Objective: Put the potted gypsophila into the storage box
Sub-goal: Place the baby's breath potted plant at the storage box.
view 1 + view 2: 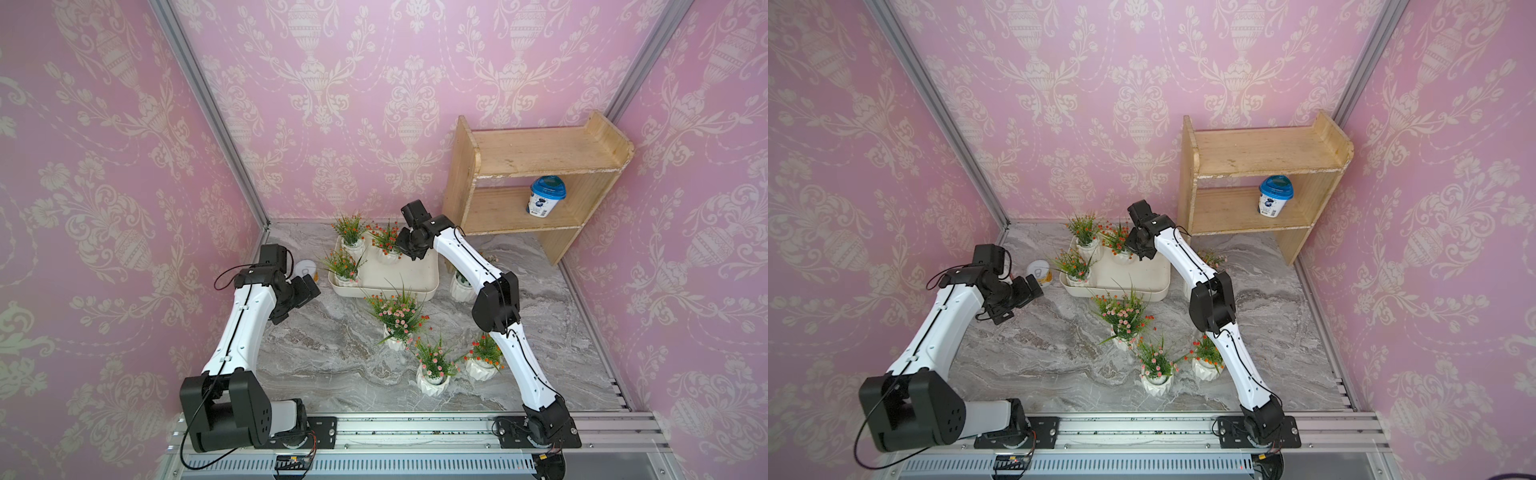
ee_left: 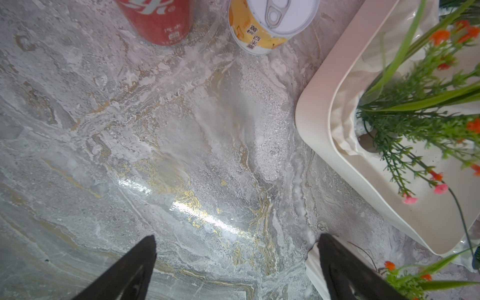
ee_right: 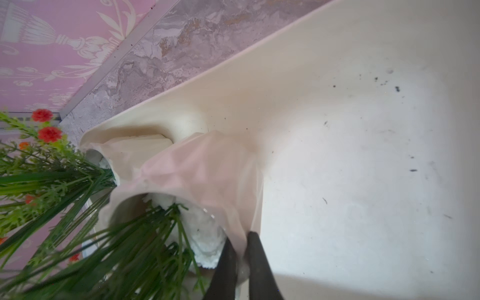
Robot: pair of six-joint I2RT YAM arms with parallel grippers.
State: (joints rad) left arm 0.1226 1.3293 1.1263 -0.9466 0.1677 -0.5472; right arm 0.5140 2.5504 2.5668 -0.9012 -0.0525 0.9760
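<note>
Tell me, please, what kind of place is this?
Likely a staged robot test booth, not a real room: pink wallpaper on panels in a metal frame, and two robot arms bolted to a rail.

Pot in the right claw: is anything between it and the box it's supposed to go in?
Nothing visible. The right gripper is shut on the rim of the pot, which is already within the walls of the box, beside a second pot in the corner. Whether it rests on the floor yet, I cannot tell.
</note>
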